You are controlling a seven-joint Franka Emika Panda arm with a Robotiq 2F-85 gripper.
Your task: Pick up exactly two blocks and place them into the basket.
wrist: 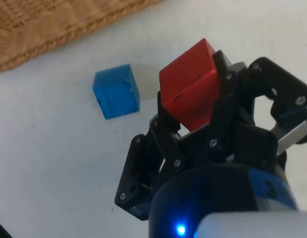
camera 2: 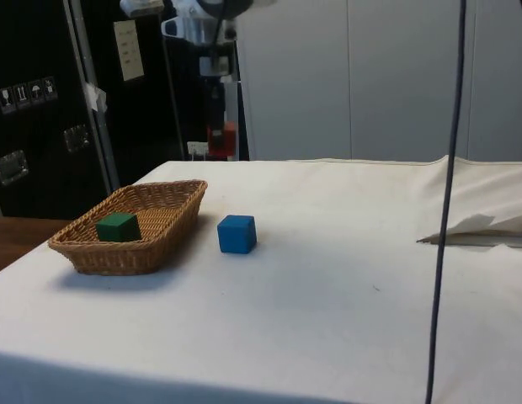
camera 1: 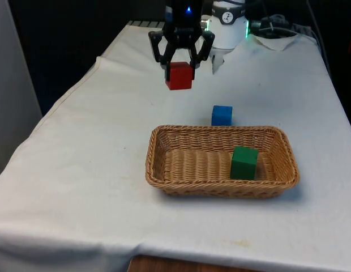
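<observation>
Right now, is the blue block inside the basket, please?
No, the blue block sits on the cloth just outside the basket, which holds a green block.

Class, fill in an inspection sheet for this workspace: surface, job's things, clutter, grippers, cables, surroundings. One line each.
Surface: table under a white cloth, rumpled at the far end.
Job's things: green block in the wicker basket; blue block on the cloth just behind the basket; red block held in the air.
Clutter: nothing seen.
Grippers: gripper shut on the red block, above the cloth.
Cables: dark cable hanging in the side view.
Surroundings: dark cabinets, pale wall panels.
</observation>
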